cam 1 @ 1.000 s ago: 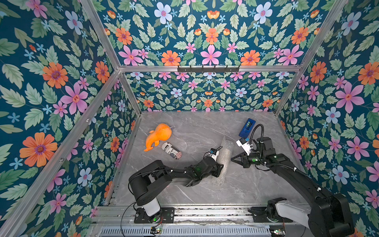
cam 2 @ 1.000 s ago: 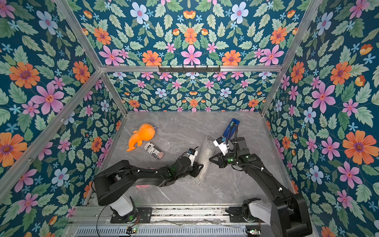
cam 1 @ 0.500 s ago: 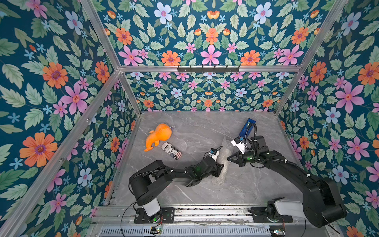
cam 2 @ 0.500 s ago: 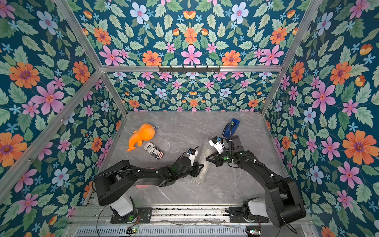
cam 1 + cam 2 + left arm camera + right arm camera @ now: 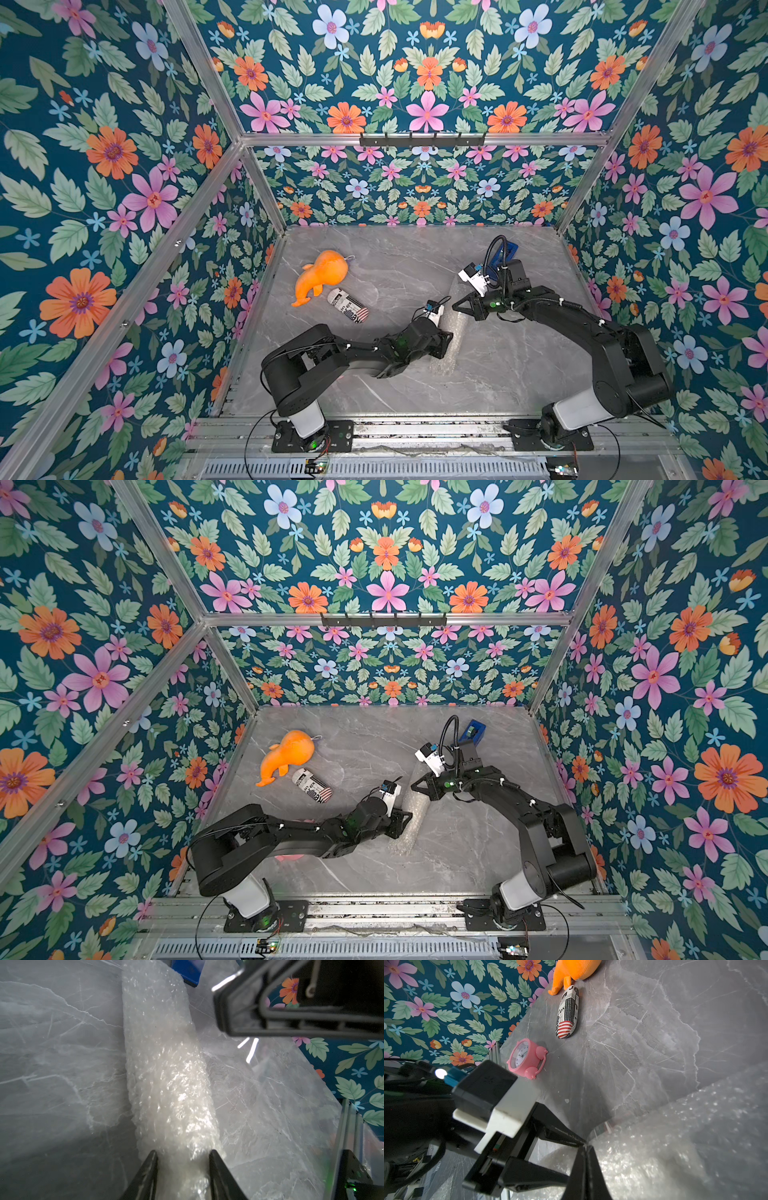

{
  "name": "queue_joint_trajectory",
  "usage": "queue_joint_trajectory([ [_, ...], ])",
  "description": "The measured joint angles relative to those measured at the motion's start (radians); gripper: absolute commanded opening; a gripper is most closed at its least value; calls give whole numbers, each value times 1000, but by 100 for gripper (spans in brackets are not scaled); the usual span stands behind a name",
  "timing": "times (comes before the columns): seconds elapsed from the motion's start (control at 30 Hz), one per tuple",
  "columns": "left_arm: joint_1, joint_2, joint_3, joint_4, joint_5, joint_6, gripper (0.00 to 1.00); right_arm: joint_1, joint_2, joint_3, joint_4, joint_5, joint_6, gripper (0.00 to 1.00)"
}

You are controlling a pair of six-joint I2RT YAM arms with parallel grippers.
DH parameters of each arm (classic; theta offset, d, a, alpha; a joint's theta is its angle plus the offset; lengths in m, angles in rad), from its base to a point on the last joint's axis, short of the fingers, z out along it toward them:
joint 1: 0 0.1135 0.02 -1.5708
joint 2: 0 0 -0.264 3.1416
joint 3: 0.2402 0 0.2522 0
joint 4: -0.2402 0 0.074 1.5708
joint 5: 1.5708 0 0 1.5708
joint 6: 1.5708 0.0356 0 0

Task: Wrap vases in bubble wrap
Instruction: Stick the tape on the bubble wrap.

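My left gripper (image 5: 183, 1153) clenched round near end of bubble wrap (image 5: 166, 1064) roll, long axis running straight ahead; right gripper (image 5: 457, 306) clamped shut beside far half; vase unseen, likely inside roll.

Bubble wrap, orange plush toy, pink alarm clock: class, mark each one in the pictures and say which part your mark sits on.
bubble wrap (image 5: 166, 1076), left wrist view, middle of the rolled bundle
orange plush toy (image 5: 325, 272), a top view, its round body
pink alarm clock (image 5: 520, 1055), right wrist view, the white dial
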Motion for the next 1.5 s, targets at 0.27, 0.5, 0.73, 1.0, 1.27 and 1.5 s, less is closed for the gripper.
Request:
queue_joint_trajectory([
  [0.27, 0, 0, 1, 0, 0, 0, 41, 10, 93, 111, -89, 7, -64, 0],
  [0.5, 0, 4, 8, -1, 3, 0, 40, 17, 192, 213, -185, 15, -141, 0],
  [0.73, 0, 15, 19, -3, 9, 0, 40, 17, 280, 324, -277, 29, -203, 0],
  [1.0, 0, 19, 24, -4, 11, 0, 40, 17, 352, 414, -380, 60, -299, 5],
  [1.27, 0, 16, 24, -8, 11, 0, 40, 17, 407, 479, -418, 95, -323, 15],
  [1.5, 0, 16, 22, -7, 11, 0, 40, 17, 425, 498, -428, 126, -319, 22],
])
